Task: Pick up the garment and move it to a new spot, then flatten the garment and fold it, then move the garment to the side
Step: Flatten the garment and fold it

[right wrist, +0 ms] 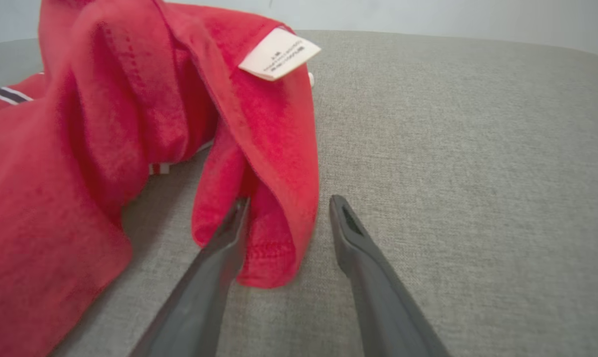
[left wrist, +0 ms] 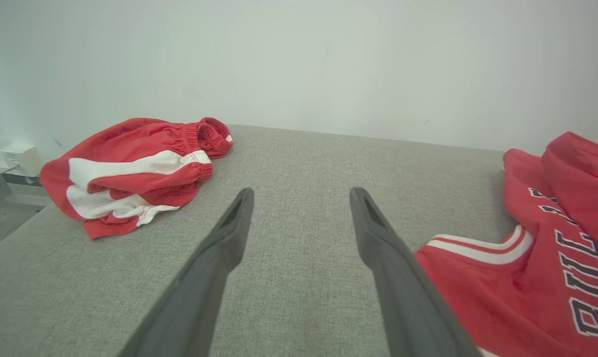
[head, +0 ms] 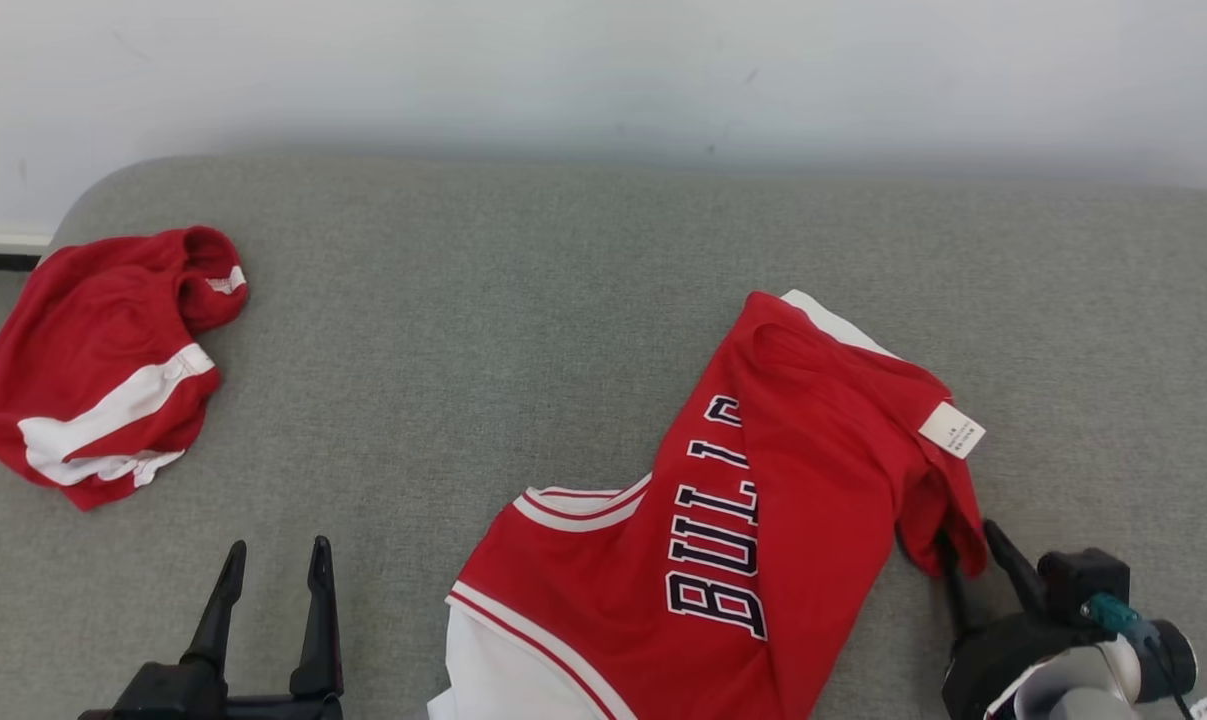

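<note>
Right jaws apart astride jersey (right wrist: 81, 173) hem corner, left jaws apart above cushion (left wrist: 299, 158)

Grey fabric-covered surface (head: 523, 300), far-left corner rounded. Red shorts (head: 103, 370) with white stripes bunched near left edge. Red jersey (head: 763, 520) with dark lettering lies crumpled toward near side, right of centre, one half folded over, white label (head: 951, 430) showing; well apart from shorts

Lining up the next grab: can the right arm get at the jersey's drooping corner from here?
Likely yes: the jersey corner hangs between the open right fingers, with nothing else in the way.
</note>
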Tool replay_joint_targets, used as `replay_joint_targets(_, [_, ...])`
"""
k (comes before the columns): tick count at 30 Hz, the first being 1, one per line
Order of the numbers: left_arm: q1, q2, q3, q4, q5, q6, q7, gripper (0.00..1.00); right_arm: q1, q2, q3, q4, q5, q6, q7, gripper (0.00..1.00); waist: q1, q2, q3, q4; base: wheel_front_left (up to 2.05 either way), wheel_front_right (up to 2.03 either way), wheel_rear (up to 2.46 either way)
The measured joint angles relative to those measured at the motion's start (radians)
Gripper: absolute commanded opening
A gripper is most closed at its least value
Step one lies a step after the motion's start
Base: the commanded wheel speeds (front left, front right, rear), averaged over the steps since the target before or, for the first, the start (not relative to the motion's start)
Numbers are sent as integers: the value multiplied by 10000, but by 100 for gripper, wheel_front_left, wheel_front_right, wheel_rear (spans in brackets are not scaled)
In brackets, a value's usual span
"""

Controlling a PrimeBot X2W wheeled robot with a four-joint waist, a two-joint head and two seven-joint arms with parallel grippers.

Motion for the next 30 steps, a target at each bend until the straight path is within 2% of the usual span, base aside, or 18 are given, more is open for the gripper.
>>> replay_joint_targets(5, [-8,-2,46,-8,-4,0,0,100,-640,-360,-127,-443,54,0,-2,0,0,1,158,133,0,0,0])
replay_joint_targets(11, [-221,-31,-337,113,-65,0,0,100,-1797,-1555,-337,-792,19,0,0,0,0,0,75,270,0,0,0])
replay_joint_targets(15, [-387,-36,-721,199,-148,0,0,100,-2997,-2144,174,-646,-50,0,196,0,0,1,93,562,0,0,0])
replay_joint_targets(19, [-510,-63,-957,364,-270,0,0,100,-4445,-2303,1037,-412,-81,0,639,0,0,0,195,903,0,0,0])
replay_joint_targets(24, [-631,-63,-1091,493,-481,0,0,100,-5905,-1910,1831,543,-71,0,911,0,0,1,392,1281,0,0,0])
replay_joint_targets(25, [-669,-63,-1112,516,-545,0,0,100,-6100,-1783,2010,840,-52,0,984,32,0,0,437,1340,0,0,0])
replay_joint_targets(26, [-724,-63,-1141,543,-564,0,0,100,-6243,-1670,2217,1195,-19,2,1103,100,0,0,478,1397,0,0,0])
replay_joint_targets(28, [-797,-65,-1187,568,-619,10,0,100,-6369,-1429,2535,1898,151,2,1503,100,1,1,547,1501,0,0,0])
replay_joint_targets(30, [-801,-69,-1214,589,-639,38,0,100,-6422,-1241,2828,2222,309,2,1373,100,1,1,596,1563,0,0,0])
